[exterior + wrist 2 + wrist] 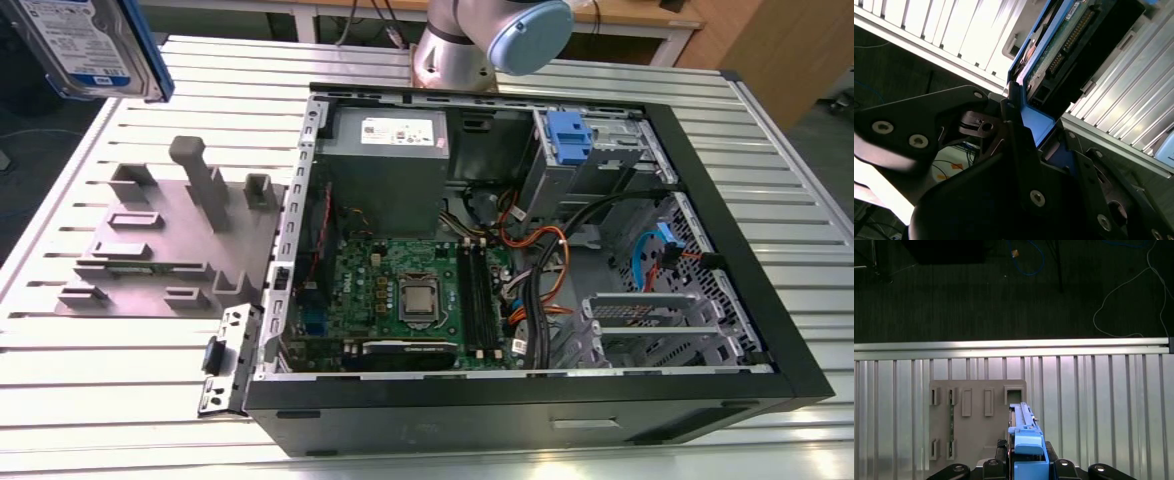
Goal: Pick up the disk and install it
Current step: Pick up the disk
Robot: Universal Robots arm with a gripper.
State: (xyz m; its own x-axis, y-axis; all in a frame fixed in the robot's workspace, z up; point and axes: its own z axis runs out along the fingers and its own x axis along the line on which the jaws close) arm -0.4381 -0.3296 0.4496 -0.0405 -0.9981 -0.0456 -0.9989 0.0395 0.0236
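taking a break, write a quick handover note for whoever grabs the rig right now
Gripper: shut on the disk, clamped on its blue frame, as both wrist views show.
Disk: held in the air, off the table, roughly over the grey holder at the exterior view's left, outside the open computer case.
Done: the disk is picked up.
Left: the install; the disk is not yet in the case.

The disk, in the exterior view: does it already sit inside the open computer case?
No, the disk is up in the air at the exterior view's far left, near the grey fixture, outside the computer case.
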